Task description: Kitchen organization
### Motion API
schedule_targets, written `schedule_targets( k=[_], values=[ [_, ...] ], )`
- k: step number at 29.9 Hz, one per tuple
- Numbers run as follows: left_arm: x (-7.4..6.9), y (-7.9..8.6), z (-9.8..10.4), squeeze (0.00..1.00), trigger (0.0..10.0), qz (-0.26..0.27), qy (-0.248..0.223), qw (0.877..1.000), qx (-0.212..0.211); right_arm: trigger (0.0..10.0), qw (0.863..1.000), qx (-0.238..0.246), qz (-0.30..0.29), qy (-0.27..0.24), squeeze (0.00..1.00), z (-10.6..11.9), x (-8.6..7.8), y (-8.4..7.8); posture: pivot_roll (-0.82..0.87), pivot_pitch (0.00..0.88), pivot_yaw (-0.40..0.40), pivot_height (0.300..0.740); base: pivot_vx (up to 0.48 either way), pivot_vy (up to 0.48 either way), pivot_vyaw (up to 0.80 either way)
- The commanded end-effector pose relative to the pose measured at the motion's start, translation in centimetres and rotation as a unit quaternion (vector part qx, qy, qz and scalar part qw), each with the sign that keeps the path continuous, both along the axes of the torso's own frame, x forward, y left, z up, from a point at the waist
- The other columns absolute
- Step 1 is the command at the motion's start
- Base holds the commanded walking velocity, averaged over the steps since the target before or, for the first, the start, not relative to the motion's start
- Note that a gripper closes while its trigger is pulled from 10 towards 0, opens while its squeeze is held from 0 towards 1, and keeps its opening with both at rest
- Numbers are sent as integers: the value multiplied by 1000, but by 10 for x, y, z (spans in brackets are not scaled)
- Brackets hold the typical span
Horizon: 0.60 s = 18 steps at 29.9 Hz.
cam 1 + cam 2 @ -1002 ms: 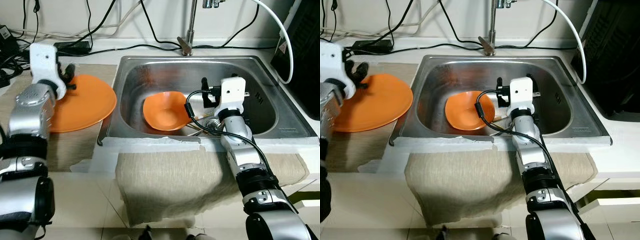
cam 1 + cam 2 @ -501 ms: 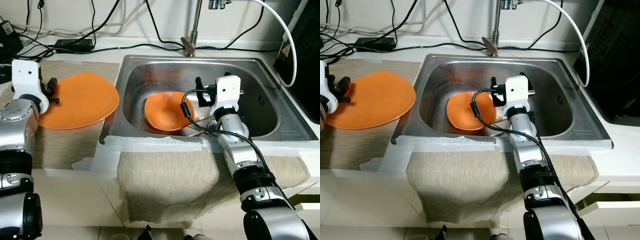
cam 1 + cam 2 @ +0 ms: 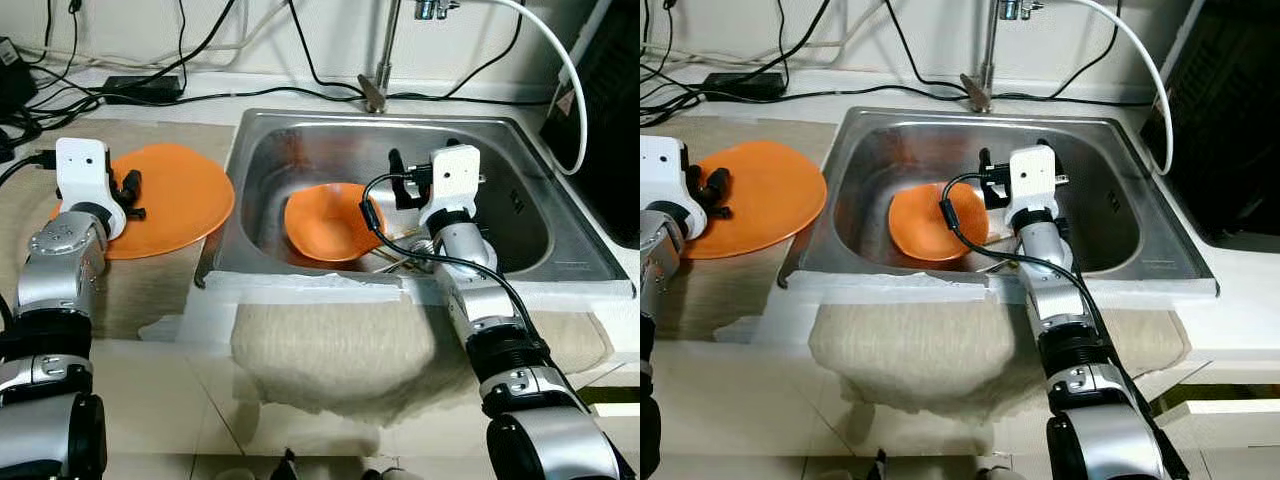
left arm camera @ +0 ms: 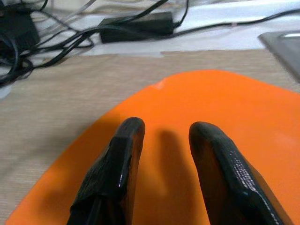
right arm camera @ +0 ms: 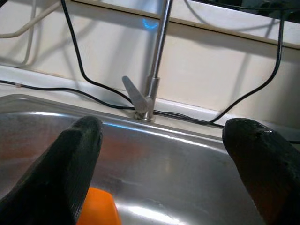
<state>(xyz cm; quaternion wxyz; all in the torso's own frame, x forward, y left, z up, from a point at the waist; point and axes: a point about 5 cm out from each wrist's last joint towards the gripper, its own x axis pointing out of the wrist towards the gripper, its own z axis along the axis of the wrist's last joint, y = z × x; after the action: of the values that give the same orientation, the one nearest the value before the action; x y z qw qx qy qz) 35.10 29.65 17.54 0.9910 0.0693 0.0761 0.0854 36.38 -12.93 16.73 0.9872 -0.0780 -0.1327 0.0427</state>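
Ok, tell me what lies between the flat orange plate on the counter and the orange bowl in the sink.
The stainless steel sink's left wall and rim separate the flat orange plate from the orange bowl; nothing else lies between, as the left eye view shows.

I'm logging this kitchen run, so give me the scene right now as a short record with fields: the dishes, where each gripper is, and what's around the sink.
plate: orange plate lying flat on the beige mat, to the robot's left of the sink
bowl: orange bowl tilted inside the steel sink
left gripper: left gripper open, over the plate, holding nothing
right gripper: right gripper open wide, above the sink, to the right of the bowl, pointing toward the faucet
front edge: cloth draped over the counter edge before the sink
behind sink: black cables along the wall
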Motion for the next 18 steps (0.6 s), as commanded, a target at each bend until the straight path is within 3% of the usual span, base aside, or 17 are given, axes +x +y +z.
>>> schedule_targets(
  k=[1,13,15,18],
  values=[
    [-1,7,-4,0,10000,23,20,1000,4,10000,1000,7,-6,-3,0,1,0,-4,59,0,-12,740,0,0,0],
    [1,10,6,0,10000,31,-6,999,16,10000,1000,7,-7,-2,0,0,0,-5,58,0,-10,740,0,0,0],
    [0,13,4,0,10000,36,0,999,15,10000,1000,9,-7,0,0,-1,0,-5,58,0,-10,740,0,0,0],
    [-6,21,-14,0,10000,61,40,997,3,10000,1000,16,-6,6,0,-2,0,-5,60,0,-6,740,0,0,0]
  ],
)
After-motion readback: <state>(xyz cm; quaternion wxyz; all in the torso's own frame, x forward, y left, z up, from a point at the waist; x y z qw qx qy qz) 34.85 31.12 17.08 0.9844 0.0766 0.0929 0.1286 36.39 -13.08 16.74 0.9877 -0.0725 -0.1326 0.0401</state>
